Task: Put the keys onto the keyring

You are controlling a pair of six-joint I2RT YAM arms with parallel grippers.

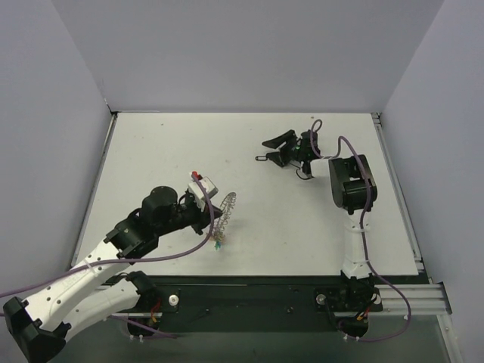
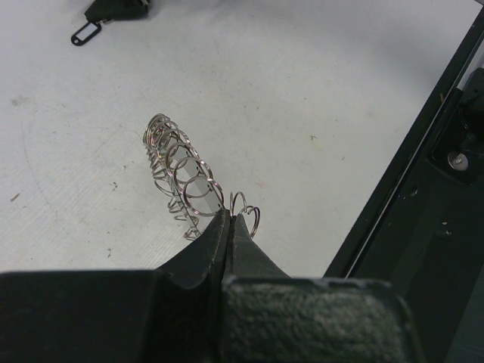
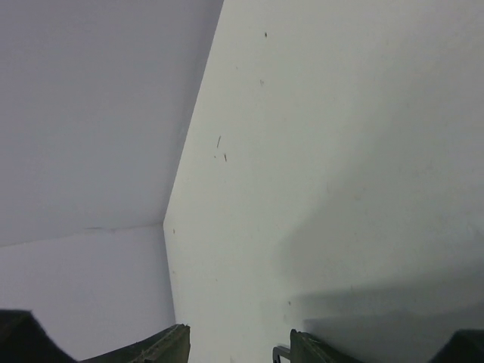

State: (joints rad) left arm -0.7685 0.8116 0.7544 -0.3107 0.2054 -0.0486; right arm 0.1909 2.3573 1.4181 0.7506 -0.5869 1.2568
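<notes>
My left gripper [image 2: 230, 216] is shut on the rim of the keyring [image 2: 178, 170], a silvery coiled ring held up edge-on above the table. In the top view the keyring [image 1: 228, 209] stands at the left gripper [image 1: 219, 215], and small coloured keys [image 1: 218, 242] hang below it. The black key [image 1: 261, 159] lies on the table at the tip of my right gripper [image 1: 274, 151]. The right gripper [image 3: 238, 349] is open, and the black key [image 3: 280, 354] peeks out just inside one finger [image 3: 321, 352]. The black key [image 2: 85, 34] also shows far off in the left wrist view.
The white table [image 1: 249, 227] is walled by grey panels at the back and both sides. A dark metal rail [image 1: 302, 291] runs along its near edge, by the arm bases. Purple cables [image 1: 344, 144] loop off the right arm.
</notes>
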